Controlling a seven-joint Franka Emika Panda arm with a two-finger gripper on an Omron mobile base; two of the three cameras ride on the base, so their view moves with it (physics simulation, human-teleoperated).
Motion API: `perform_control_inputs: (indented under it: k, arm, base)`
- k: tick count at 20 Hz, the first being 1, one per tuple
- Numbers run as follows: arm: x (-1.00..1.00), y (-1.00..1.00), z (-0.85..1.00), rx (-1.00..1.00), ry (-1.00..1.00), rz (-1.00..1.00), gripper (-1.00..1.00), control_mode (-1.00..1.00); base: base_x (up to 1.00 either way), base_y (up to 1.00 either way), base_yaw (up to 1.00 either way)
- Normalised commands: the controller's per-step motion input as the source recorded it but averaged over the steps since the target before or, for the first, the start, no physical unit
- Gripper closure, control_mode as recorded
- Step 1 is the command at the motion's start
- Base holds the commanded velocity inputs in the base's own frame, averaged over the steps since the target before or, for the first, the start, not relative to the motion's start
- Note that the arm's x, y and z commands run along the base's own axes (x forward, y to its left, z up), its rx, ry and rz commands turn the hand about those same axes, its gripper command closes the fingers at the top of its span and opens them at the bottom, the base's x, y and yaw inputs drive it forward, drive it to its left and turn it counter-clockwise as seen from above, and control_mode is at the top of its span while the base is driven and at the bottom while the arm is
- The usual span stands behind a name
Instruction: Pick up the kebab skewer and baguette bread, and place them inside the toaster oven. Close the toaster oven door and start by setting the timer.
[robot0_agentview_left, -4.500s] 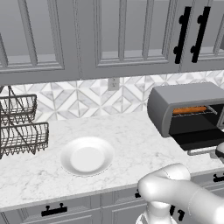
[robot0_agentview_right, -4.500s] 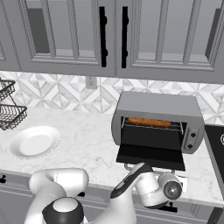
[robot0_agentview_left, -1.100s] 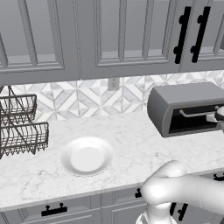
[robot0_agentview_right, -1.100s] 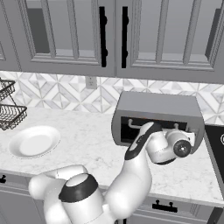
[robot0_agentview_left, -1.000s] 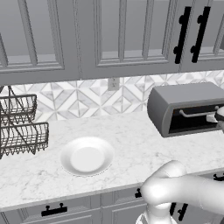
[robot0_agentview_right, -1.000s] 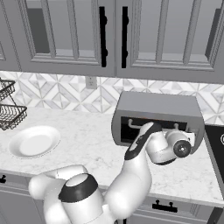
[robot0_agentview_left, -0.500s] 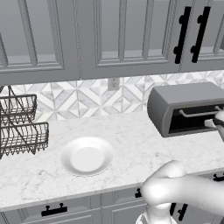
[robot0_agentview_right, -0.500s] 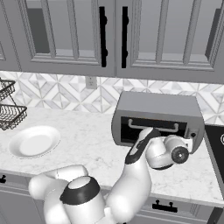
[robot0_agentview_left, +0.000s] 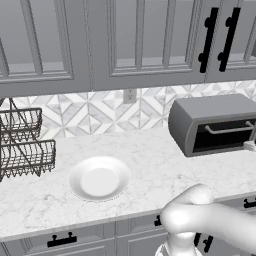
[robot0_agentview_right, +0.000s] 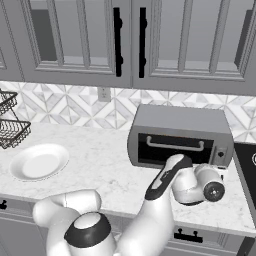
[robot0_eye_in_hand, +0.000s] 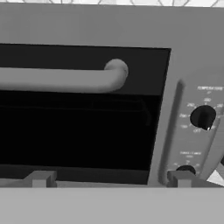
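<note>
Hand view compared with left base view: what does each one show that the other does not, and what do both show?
Hand view alone: the control panel at the door's side, with its dark upper knob and a second knob below it, and the gripper, open, close before the oven front.

Left base view alone: the white plate, the wire rack, the counter, the wall cabinets and the backsplash outlet.

Both: the toaster oven, the toaster oven door shut, and its bar handle.
</note>
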Motion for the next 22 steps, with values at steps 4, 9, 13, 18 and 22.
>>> perform_control_inputs:
  k: [4,9,13,18,22]
  arm:
    - [-0.01,-0.39,-0.14,0.07,-0.1,0.01,-1.0,-1.0]
    - [0.0,-0.36,-0.19,0.11,-0.1,0.08,-1.0,-1.0]
    - [0.0,-0.12,0.0,0.06,0.0,0.04,-1.0,-1.0]
    - [0.1,0.0,-0.01,0.0,0.0,0.0,-1.0,-1.0]
    - [0.24,0.0,-0.14,0.0,0.0,0.0,-1.0,-1.0]
  base:
    - [0.0,0.0,0.0]
    - [0.0,0.0,0.0]
    - [0.0,0.0,0.0]
    - [0.0,0.0,0.0]
    - [0.0,0.0,0.0]
